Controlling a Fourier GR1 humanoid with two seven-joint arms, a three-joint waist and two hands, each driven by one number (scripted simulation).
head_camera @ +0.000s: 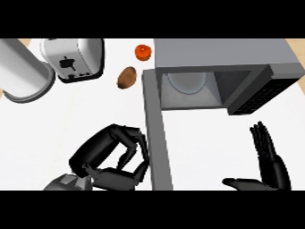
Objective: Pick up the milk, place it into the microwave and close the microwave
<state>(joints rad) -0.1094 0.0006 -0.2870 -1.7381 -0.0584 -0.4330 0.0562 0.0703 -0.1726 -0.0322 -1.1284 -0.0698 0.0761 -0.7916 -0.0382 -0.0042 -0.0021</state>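
Observation:
The grey microwave (227,56) stands at the back right, its cavity open toward me. A pale round turntable (186,82) shows inside. No milk carton is in view. The microwave door (157,147) hangs open and runs as a narrow grey strip from the cavity's left side down to the lower edge. My left hand (112,156) is just left of that strip, fingers curled, knuckles against the door's edge, with nothing visible in it. My right hand (268,163) rests open at the lower right, fingers straight and pointing up, apart from the microwave.
A white toaster (75,60) stands at the back left beside a large silver cylinder (19,71). A brown potato (127,77) and a small orange-red item (143,52) lie between the toaster and the microwave. Wooden floor shows past the counter's left edge.

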